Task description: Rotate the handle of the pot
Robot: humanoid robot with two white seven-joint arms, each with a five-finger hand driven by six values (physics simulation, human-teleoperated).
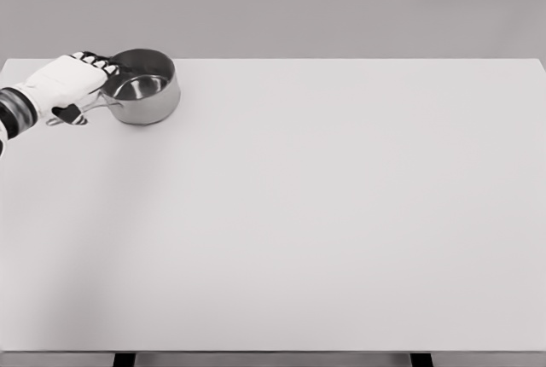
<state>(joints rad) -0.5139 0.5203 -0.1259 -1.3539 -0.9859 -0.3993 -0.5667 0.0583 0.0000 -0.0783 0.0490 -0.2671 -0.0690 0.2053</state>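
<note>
We are at the handle for the turn: our left hand (72,85) sits at the far left of the table (324,213), laid over the handle (85,111) of the pot (145,87), with the thumb below the handle and the other fingers (101,63) curled over towards the pot's rim. From this head view we judge the hand open over the handle, though any contact is partly hidden under the palm, so we cannot say whether it touches the handle. The pot stands upright in the far left corner of the table, near the back edge, its mouth open to us and nothing visible inside. Its handle leaves the pot wall on the lower left side and runs out towards the left edge of the table, tilted slightly towards us; the long axis of pot and handle together therefore lies nearly along the table's width, pointing left. The next move, as we judge it, calls for sweeping the handle around the pot's centre while keeping the base flat on the table, so the pot pivots rather than slides or tips. Our right hand is not in the picture.
</note>
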